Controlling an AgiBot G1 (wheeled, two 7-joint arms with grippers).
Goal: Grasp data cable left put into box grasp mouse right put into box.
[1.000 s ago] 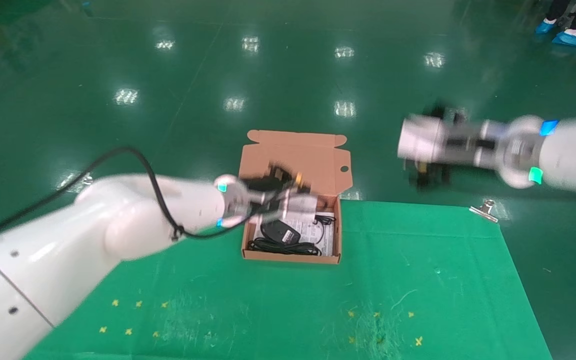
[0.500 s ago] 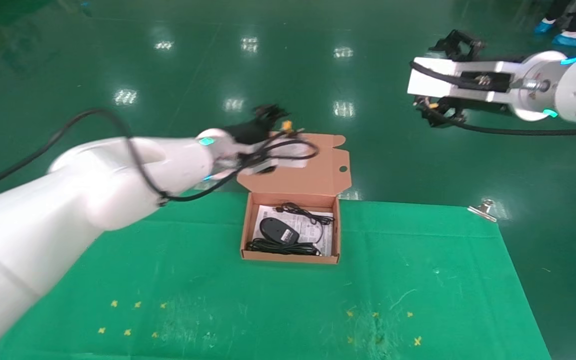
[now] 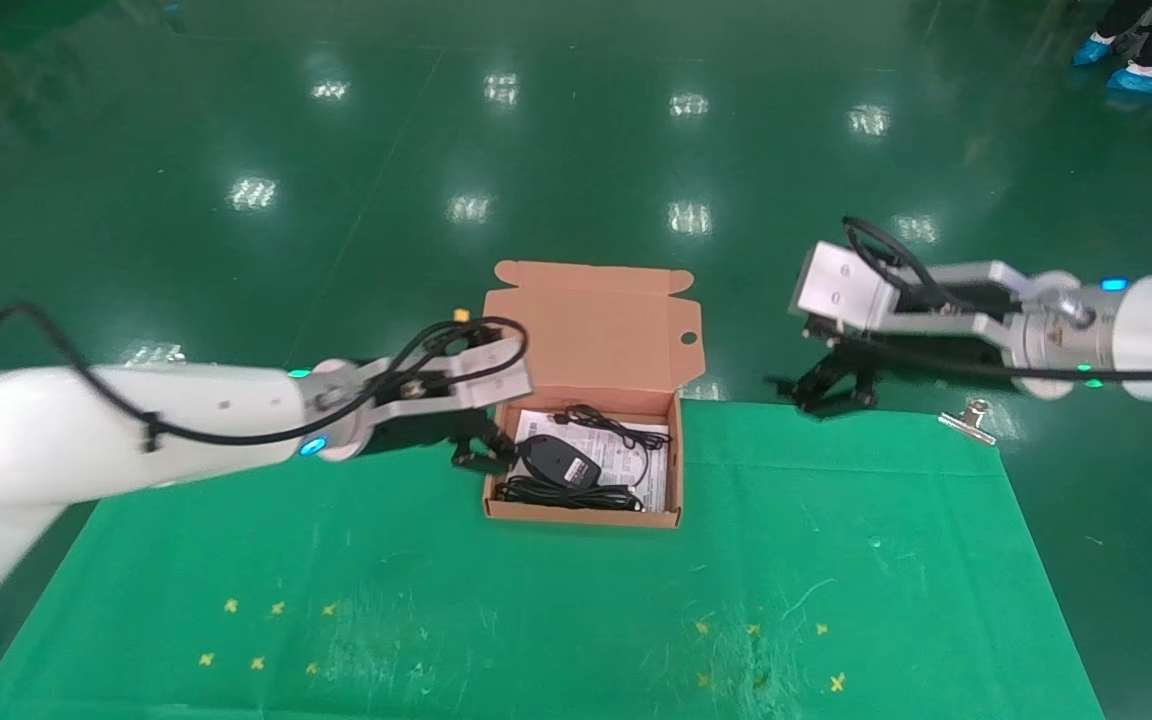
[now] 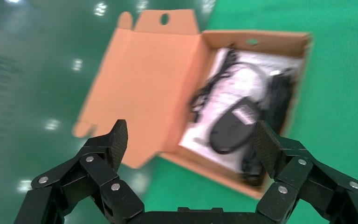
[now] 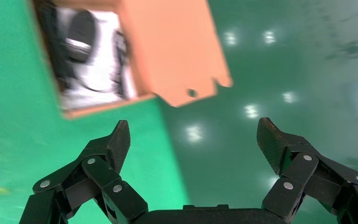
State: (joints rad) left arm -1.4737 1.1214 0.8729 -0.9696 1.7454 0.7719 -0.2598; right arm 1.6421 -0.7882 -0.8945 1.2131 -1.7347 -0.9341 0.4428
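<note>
The orange-brown box (image 3: 581,515) stands open at the far edge of the green cloth, its lid (image 3: 596,325) folded back. Inside, on white paper, lie the black mouse (image 3: 558,460) with its thin cord and the black data cable (image 3: 566,493) along the front wall. My left gripper (image 3: 476,450) is open and empty, just left of the box. The left wrist view shows the box (image 4: 261,39), mouse (image 4: 233,127) and cable (image 4: 279,105) beyond the left gripper (image 4: 191,135). My right gripper (image 3: 821,385) is open and empty, right of the box; the right wrist view shows it (image 5: 193,133) off the box (image 5: 102,106).
A green cloth (image 3: 556,600) with small yellow marks covers the table. A metal clip (image 3: 968,420) holds its far right corner. Shiny green floor lies beyond. A person's blue-covered shoes (image 3: 1141,75) stand at the far right.
My left arm swung over the lid and came to the box's left side. My right arm rose and then dropped back, right of the box. Mouse and cable stayed in the box.
</note>
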